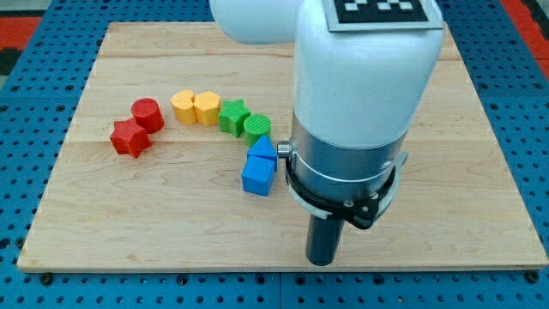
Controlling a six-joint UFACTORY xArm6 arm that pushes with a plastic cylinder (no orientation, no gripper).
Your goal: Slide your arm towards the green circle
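The green circle (256,128) sits near the board's middle, touching a green star (232,116) on its left and a blue block (262,150) just below it. My tip (322,261) is down on the board near the view's bottom edge, well below and to the right of the green circle. The arm's white body (360,77) hides the board right of the green circle.
A second blue block (257,176) lies below the first. Two yellow blocks (184,107) (207,108) sit left of the green star. A red cylinder (147,114) and a red star (130,137) lie at the left. The wooden board (129,223) ends near my tip.
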